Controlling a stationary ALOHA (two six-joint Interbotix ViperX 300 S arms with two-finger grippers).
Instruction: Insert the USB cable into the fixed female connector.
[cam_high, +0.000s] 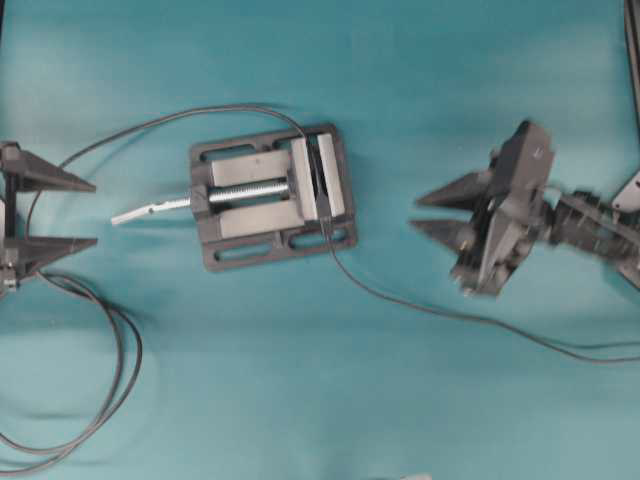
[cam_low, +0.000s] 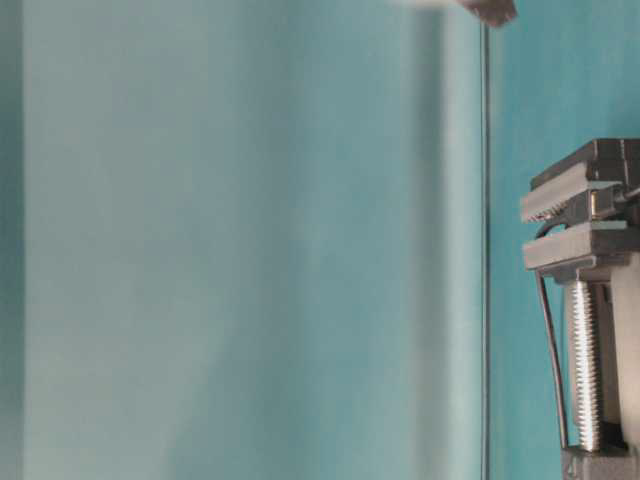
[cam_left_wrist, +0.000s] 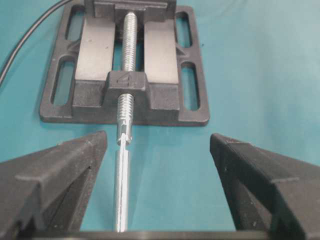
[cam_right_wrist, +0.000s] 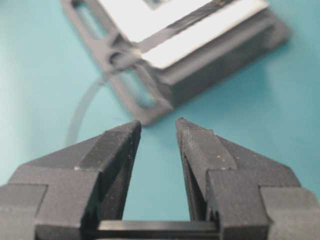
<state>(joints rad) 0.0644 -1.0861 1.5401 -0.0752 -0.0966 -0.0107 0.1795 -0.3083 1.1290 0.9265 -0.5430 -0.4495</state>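
Both black grippers stand apart and empty — left gripper (cam_high: 90, 213) wide, right gripper (cam_high: 420, 213) narrower — either side of the dark grey metal vise (cam_high: 272, 196), which grips the thin dark USB cable (cam_high: 420, 305).

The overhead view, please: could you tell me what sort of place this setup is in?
Probably a robotics lab bench set up for manipulation trials. A plain teal tabletop holds only a small black-and-grey vise with dark cables running to it, and two robot grippers, left and right, face it with open fingers.

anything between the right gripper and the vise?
Mostly bare teal table. Overhead, only the USB cable runs across that stretch, from the vise out below the right gripper. The gripper's fingers hold nothing.
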